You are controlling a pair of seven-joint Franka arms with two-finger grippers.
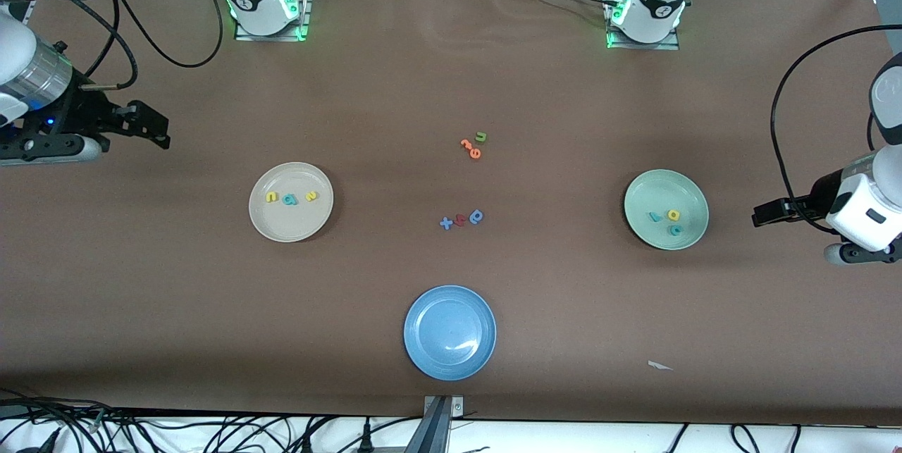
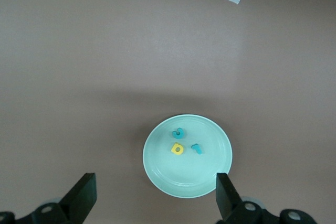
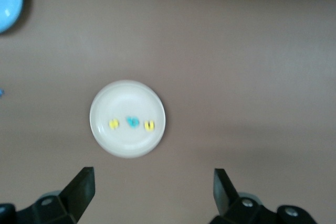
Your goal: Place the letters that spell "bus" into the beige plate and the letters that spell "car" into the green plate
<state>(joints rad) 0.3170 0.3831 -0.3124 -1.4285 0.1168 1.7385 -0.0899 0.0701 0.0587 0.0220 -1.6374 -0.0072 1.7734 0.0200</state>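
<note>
While both arms move at the desk's ends, the left hand [image 2: 155, 200] and right hand [image 3: 152, 195] hang released and empty. Foam letters u, b, s [image 1: 289, 198] lie in a row in the smooth beige plate [image 1: 268, 224]; c, a, r [image 1: 668, 220] cluster in the green plate [image 1: 645, 189], each plate nearest its own arm.

Brown counter [image 1: 451, 87]. Beige plate [image 1: 268, 224] holds two yellow letters and one teal. Green plate [image 1: 687, 196] holds two teal letters and one yellow. Plain blue plate [image 1: 449, 361].
</note>
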